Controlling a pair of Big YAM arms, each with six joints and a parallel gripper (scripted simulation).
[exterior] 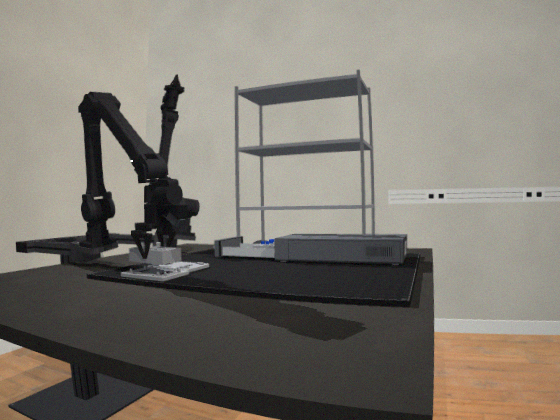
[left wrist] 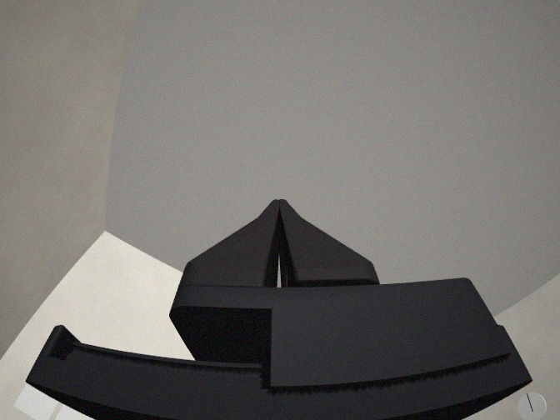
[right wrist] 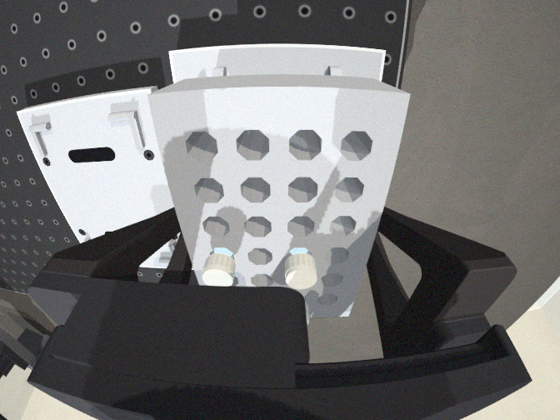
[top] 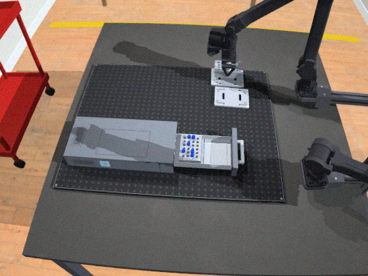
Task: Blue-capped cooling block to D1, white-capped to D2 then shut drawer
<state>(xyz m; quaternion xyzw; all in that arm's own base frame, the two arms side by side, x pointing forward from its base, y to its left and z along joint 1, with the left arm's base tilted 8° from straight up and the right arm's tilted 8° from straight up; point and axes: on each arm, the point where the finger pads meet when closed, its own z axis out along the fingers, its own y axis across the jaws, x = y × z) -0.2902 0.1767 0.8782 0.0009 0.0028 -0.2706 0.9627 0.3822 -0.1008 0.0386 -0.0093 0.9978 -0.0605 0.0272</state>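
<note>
My right gripper (top: 229, 73) (right wrist: 279, 209) is shut on the white-capped cooling block (right wrist: 280, 112) (exterior: 162, 255), holding it low over part of the deck slot D2 (top: 227, 83) (exterior: 145, 274). Two white caps (right wrist: 219, 274) (right wrist: 300, 275) show; the rest are hidden by the gripper body. Slot D1 (top: 231, 97) (right wrist: 126, 189) is empty. The blue-capped block (top: 198, 152) sits in the inner part of the open drawer (top: 234, 151) of COLD (top: 121, 129) (exterior: 325, 251); the drawer's front compartment is empty. My left gripper (left wrist: 278, 209) (exterior: 176, 77) is shut and empty, raised high.
The drawer's handle (top: 242, 152) sticks out toward the arm bases. The slots lie on a perforated black mat (top: 141, 89). A red cart (top: 20, 112) stands beside the table. A grey shelf rack (exterior: 305, 147) stands behind the table.
</note>
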